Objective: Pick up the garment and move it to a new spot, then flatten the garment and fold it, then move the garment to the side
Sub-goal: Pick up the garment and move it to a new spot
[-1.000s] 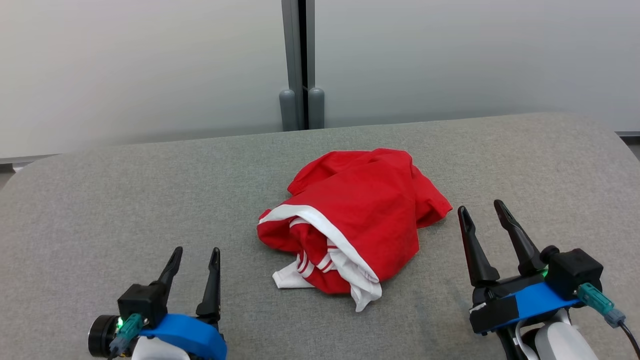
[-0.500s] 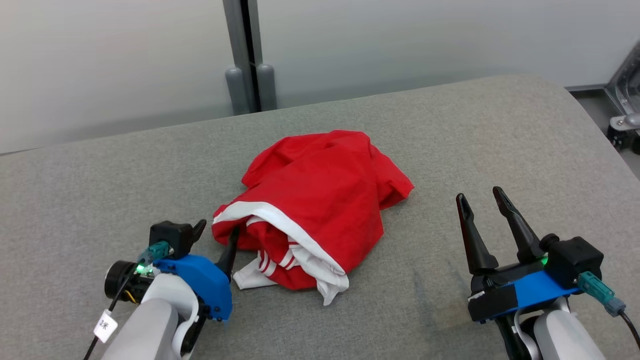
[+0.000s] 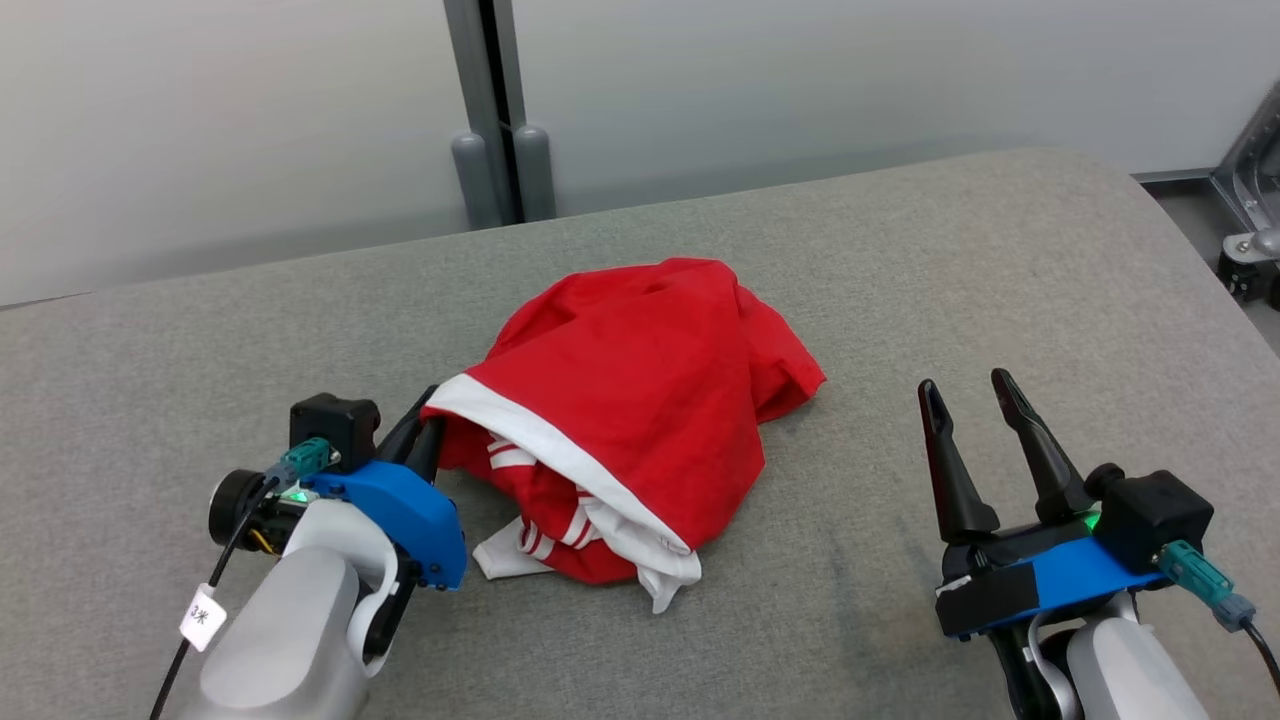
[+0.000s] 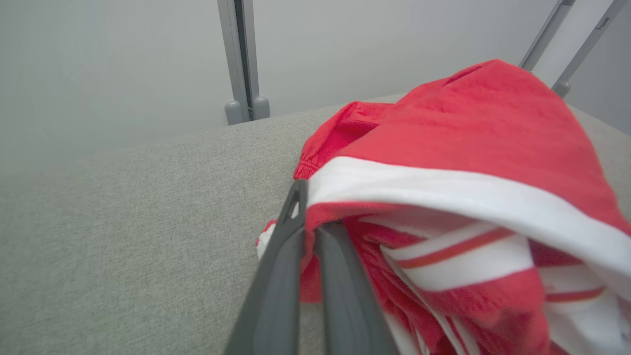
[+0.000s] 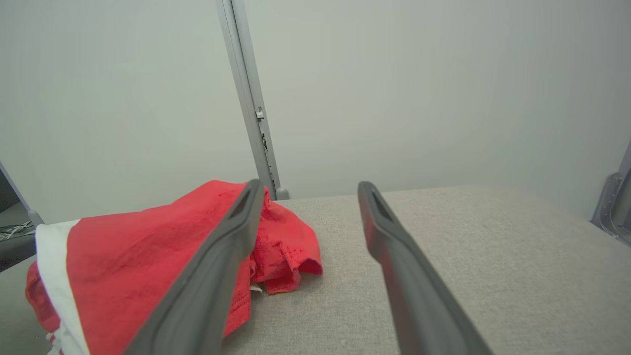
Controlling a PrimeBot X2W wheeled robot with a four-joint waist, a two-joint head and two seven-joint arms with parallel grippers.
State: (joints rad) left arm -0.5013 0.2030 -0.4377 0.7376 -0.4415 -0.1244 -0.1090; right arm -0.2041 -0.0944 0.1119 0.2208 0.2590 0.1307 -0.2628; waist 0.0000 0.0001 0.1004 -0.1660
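Note:
A crumpled red garment (image 3: 640, 400) with a white band and white stripes lies mid-table. My left gripper (image 3: 425, 425) is shut on its left corner, right by the white band. The left wrist view shows the two dark fingers (image 4: 276, 276) pressed together with red cloth of the garment (image 4: 468, 123) pinched between them, the corner raised a little off the surface. My right gripper (image 3: 965, 390) stands open to the right of the garment, not touching it. In the right wrist view that gripper (image 5: 308, 190) has nothing between its fingers and the garment (image 5: 148, 256) lies to the left.
The grey fabric-covered table (image 3: 950, 250) has rounded corners and bare room all around the garment. Behind it runs a pale partition with a grey post (image 3: 490, 110). A metal frame (image 3: 1250, 200) stands off the table's right end.
The head camera shifted early on. My left arm reached in to the garment's left corner, its open fingers shut on the cloth and raised that corner slightly. The right gripper stayed put.

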